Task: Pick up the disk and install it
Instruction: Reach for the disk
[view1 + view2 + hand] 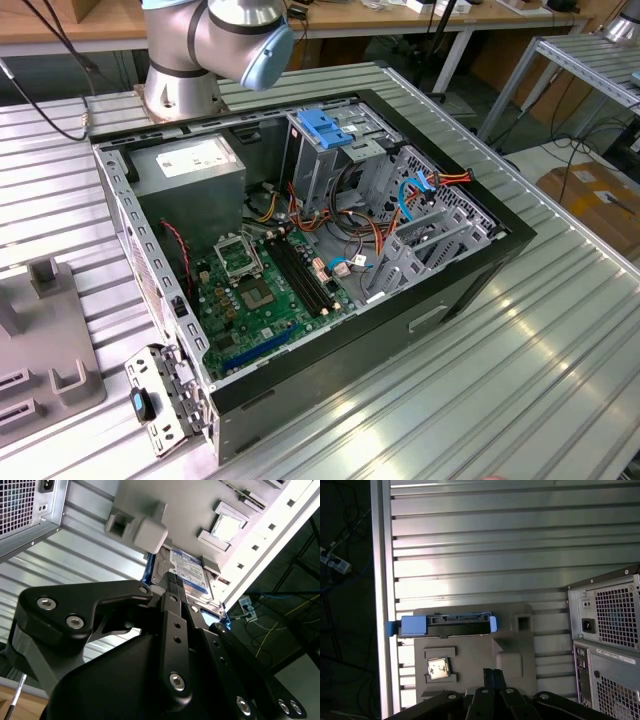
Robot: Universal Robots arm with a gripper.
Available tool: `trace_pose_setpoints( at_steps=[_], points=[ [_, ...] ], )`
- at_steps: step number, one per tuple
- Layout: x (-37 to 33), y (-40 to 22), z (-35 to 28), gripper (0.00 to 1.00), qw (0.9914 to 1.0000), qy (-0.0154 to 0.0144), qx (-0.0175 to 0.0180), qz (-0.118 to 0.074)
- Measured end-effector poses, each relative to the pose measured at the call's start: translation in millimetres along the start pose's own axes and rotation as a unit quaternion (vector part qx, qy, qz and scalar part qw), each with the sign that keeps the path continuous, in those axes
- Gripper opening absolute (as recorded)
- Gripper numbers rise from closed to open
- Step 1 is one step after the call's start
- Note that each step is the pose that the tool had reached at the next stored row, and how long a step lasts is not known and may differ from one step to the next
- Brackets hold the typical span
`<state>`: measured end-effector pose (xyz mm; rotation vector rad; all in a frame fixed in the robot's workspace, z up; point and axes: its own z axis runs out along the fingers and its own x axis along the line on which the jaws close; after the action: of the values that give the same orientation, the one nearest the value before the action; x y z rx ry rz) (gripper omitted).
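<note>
Silver-grey disk [451,622] is sitting slotted into a grey plastic holder [515,650] on the ribbed metal table [520,540], with blue rails on both ends; we're seeing its connector edge in the first wrist view and its white-and-blue label in the second wrist view; the black tool [491,676] is hovering over the holder, apart from the disk, fingers pressed together and gripping nothing; in the exterior view the open computer case [300,250] is lying on the table.
</note>
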<state>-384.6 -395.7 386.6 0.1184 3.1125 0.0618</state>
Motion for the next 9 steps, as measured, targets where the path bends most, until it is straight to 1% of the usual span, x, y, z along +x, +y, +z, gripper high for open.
trace_pose_setpoints(
  at_steps=[6, 9],
  points=[
    [1.9, 6.8, 1.2, 0.11, 1.00000, -0.0001, -0.0001, 0.000],
    [1.9, 7.1, 1.2, 0.11, 1.00000, 0.0000, 0.0000, 0.000]
  ],
)
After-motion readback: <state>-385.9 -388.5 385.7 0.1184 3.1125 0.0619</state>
